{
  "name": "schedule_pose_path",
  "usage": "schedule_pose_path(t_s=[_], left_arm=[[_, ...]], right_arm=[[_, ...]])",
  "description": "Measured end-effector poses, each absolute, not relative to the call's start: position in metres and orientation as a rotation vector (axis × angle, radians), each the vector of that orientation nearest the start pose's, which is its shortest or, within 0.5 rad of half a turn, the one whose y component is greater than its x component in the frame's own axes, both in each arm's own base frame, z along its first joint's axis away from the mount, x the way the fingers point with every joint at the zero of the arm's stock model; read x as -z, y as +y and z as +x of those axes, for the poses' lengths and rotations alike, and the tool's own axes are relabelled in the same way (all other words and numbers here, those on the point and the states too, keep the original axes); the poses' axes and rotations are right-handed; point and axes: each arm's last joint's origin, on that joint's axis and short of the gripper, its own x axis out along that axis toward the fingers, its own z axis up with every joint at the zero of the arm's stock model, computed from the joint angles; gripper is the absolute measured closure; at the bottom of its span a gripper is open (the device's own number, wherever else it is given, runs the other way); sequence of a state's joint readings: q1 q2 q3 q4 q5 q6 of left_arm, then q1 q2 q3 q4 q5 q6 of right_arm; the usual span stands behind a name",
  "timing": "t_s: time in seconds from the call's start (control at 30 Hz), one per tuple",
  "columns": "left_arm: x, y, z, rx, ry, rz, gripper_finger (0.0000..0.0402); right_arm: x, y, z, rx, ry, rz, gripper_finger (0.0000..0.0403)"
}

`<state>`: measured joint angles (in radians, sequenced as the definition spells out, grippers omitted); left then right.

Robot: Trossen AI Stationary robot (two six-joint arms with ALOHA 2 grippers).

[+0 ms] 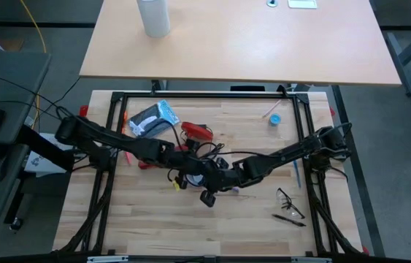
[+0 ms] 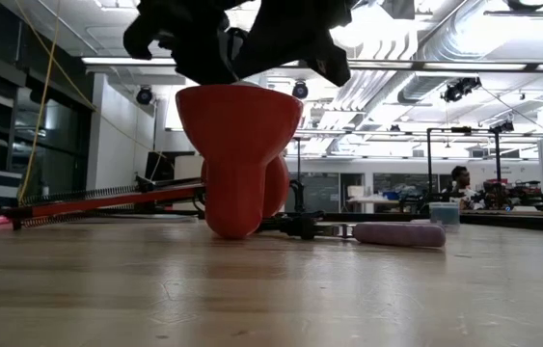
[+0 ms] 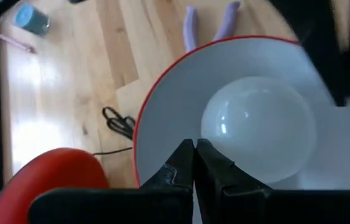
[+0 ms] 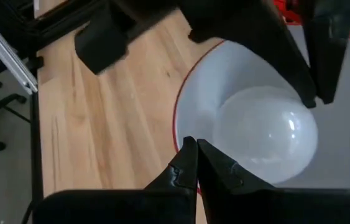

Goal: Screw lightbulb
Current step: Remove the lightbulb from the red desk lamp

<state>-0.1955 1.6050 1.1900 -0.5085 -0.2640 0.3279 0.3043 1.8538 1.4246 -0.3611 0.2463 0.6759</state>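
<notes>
The white lightbulb (image 3: 258, 127) sits inside the red lamp shade (image 2: 237, 145), whose inside is white. The bulb also shows in the right wrist view (image 4: 268, 134). The shade stands mouth up with its narrow end on the table. My left gripper (image 3: 194, 149) and my right gripper (image 4: 194, 148) are both shut. They come at the shade's mouth from opposite sides, each just inside the rim and beside the bulb. In the high view the two arms meet at mid-table (image 1: 206, 177) and hide the shade and bulb. My left gripper's shut fingertips lie over the shade's white inner wall (image 3: 162, 143) just inside the red rim, slanting down from above; I cannot tell whether they touch it or the bulb. My right gripper's shut fingertips lie the same way at the rim (image 4: 181, 124) on the opposite side; I cannot tell whether they touch.
The lamp's red base (image 1: 196, 131) and black cable lie just behind the shade. Pink-handled pliers (image 2: 398, 234) lie to its right. A blue-and-white bag (image 1: 154, 118), a small blue round object (image 1: 274, 119), glasses (image 1: 290, 197) and a pen (image 1: 289, 217) lie around the table.
</notes>
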Motion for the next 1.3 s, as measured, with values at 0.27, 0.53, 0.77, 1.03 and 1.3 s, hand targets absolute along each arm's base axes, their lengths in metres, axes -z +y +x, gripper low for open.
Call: schedule_pose_path(t_s=[0.27,0.53,0.77,1.03,1.3], left_arm=[[-0.243,-0.057,0.331,0.057,0.926,0.544,0.0401],[-0.243,-0.056,0.330,0.063,0.934,0.562,0.0401],[-0.243,-0.055,0.329,0.054,0.947,0.566,0.0401],[-0.243,-0.055,0.330,0.070,0.945,0.520,0.0401],[-0.242,-0.059,0.329,0.092,0.940,0.393,0.0401]], right_arm=[[-0.237,0.115,0.394,0.214,0.743,0.425,0.0403],[-0.234,0.115,0.396,0.203,0.756,0.413,0.0403],[-0.222,0.116,0.400,0.200,0.789,0.404,0.0403],[-0.220,0.114,0.399,0.220,0.802,0.382,0.0403],[-0.221,0.112,0.396,0.217,0.825,0.352,0.0403]])
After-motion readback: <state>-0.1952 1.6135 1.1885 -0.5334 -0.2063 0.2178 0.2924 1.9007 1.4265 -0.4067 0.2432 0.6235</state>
